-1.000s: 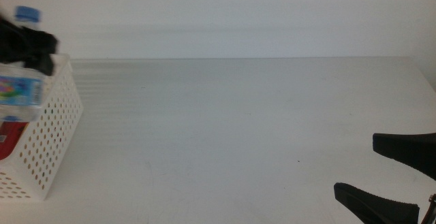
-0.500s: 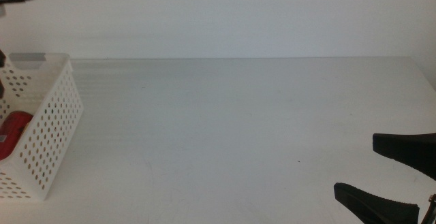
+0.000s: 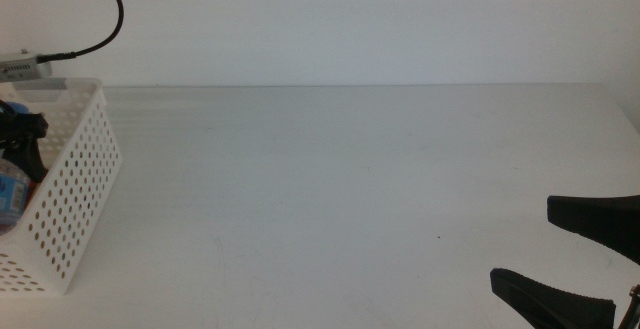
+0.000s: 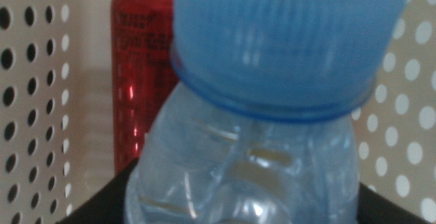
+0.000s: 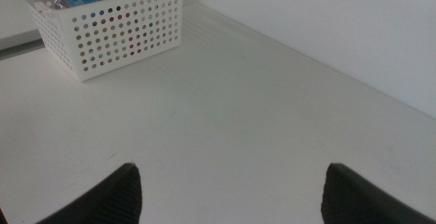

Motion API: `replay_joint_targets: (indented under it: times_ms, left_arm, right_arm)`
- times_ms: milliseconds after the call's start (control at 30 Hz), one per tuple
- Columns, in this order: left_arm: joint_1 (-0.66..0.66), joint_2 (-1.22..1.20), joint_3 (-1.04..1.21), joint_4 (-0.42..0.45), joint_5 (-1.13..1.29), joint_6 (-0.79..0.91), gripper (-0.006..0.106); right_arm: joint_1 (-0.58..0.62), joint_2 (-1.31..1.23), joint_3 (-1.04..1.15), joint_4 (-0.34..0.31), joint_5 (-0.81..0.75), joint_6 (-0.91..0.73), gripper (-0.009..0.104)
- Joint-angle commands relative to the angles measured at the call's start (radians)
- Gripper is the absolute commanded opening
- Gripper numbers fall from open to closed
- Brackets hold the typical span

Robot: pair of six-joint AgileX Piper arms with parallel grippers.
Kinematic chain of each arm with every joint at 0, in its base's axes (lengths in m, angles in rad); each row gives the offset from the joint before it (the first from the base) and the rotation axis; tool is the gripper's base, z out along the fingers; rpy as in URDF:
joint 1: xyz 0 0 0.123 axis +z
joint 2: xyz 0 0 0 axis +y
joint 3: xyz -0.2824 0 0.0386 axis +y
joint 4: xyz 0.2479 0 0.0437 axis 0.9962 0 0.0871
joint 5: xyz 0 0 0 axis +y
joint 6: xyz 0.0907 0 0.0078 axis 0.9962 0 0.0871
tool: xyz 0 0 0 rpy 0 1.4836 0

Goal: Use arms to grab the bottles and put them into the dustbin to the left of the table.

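Left pincer (image 3: 22, 139) sits inside the white perforated plastic dustbin (image 3: 75, 204) at the worktop's (image 3: 350, 189) left edge — gripping the clear blue-capped water bottle (image 4: 272, 115) beside the slim red can (image 4: 139, 81), its lettering unreadable. Right pincer (image 5: 228, 190) gapes wide over bare worktop.

A bare lab-style test bench: plain white table (image 3: 350, 189), blank white wall (image 3: 350, 19) behind, one perforated white dustbin (image 3: 75, 199), a dangling black cable (image 3: 105, 9).

bright, even, washed-out light; faint shadows on counter (image 3: 350, 189); left wrist view blurred close-up, water bottle (image 4: 266, 115) out of focus.
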Motion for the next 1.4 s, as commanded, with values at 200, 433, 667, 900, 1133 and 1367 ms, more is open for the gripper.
replay_joint_targets:
  times_ms: [200, 433, 667, 900, 1133, 1367]
  left_arm:
    - [0.001, -0.058, -0.04, -0.037, -0.015, 0.057, 0.068]
    - [0.001, -0.062, -0.04, -0.086, 0.009, 0.05, 0.09]
    - [-0.007, -0.153, -0.04, -0.114, 0.032, 0.023, 0.09]
    - [-0.076, -0.284, -0.04, -0.16, -0.029, 0.024, 0.09]
    - [-0.194, -0.391, -0.034, -0.187, -0.075, 0.024, 0.09]
    - [-0.348, -0.471, -0.034, -0.194, -0.129, 0.036, 0.09]
  right_arm:
    - [0.002, 0.001, -0.029, -0.006, -0.073, -0.006, 0.082]
    - [0.002, 0.001, -0.029, -0.006, -0.073, -0.006, 0.082]
    - [0.002, 0.001, -0.029, -0.006, -0.073, -0.005, 0.082]
    - [0.002, 0.001, -0.029, -0.006, -0.073, -0.005, 0.082]
    - [0.002, 0.001, -0.029, -0.006, -0.073, -0.005, 0.082]
    - [0.002, 0.001, -0.029, -0.006, -0.073, -0.005, 0.082]
